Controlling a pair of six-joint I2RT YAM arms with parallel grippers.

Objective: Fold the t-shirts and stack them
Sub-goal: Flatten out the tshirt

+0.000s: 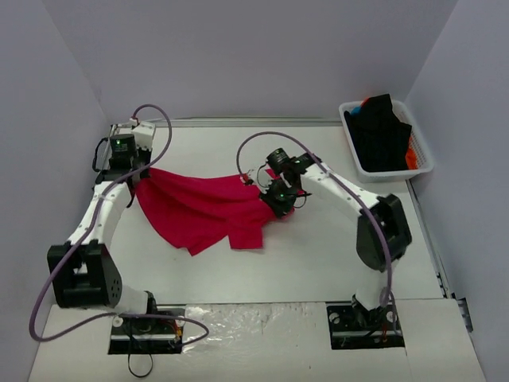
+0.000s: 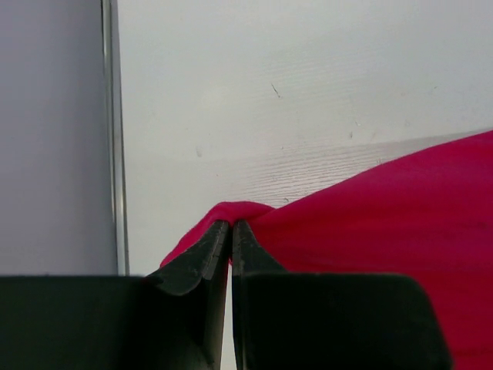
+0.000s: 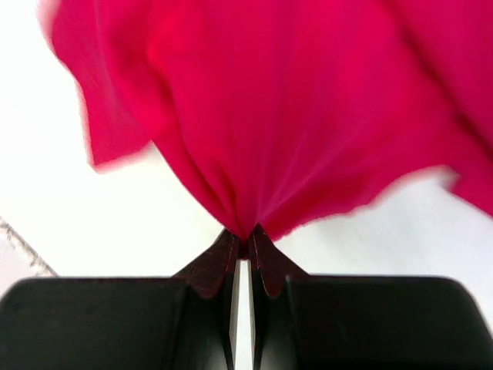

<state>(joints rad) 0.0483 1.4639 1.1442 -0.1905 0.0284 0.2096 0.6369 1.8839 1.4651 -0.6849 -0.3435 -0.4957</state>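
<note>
The crimson-red t-shirt (image 1: 203, 208) hangs stretched between my two grippers over the middle of the table, its lower folds drooping onto the surface. My left gripper (image 1: 143, 173) is shut on the shirt's left corner; in the left wrist view the gripper (image 2: 231, 225) pinches a fold of red cloth (image 2: 385, 223). My right gripper (image 1: 278, 199) is shut on the shirt's right edge; in the right wrist view the gripper (image 3: 243, 239) bunches the red cloth (image 3: 285, 116), which fans out from it. I see no neck label.
A white slatted basket (image 1: 422, 148) stands at the back right, holding a black shirt (image 1: 382, 131) with bits of orange (image 1: 411, 157) and blue (image 1: 355, 112) cloth. Grey walls close in the table on three sides.
</note>
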